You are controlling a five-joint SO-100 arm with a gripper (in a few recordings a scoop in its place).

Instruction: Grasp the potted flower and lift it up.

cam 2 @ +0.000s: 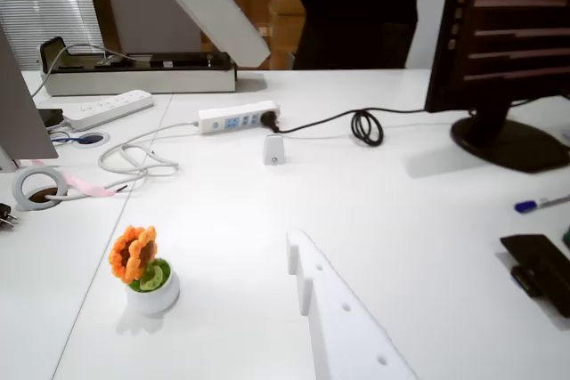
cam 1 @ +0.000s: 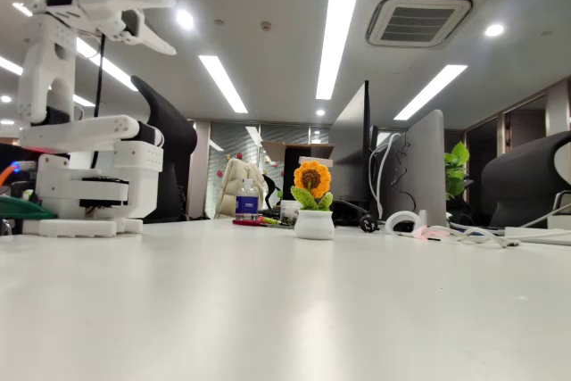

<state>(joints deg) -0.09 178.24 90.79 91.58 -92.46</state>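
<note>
Now I see the flower (cam 2: 142, 266) standing alone on the desk (cam 2: 267, 220). My hand (cam 1: 147, 28) is high up, far from it, holding nothing. I cannot tell how wide it is.

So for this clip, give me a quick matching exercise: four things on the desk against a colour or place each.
Things:
1. potted flower
2. power strip
3. pen
4. monitor stand

Descriptions (wrist view):
A. black, right side
B. orange bloom in a white pot, lower left
C. white, cable plugged in, upper middle
D. blue-capped, right edge

Pairs: 1-B, 2-C, 3-D, 4-A
</note>
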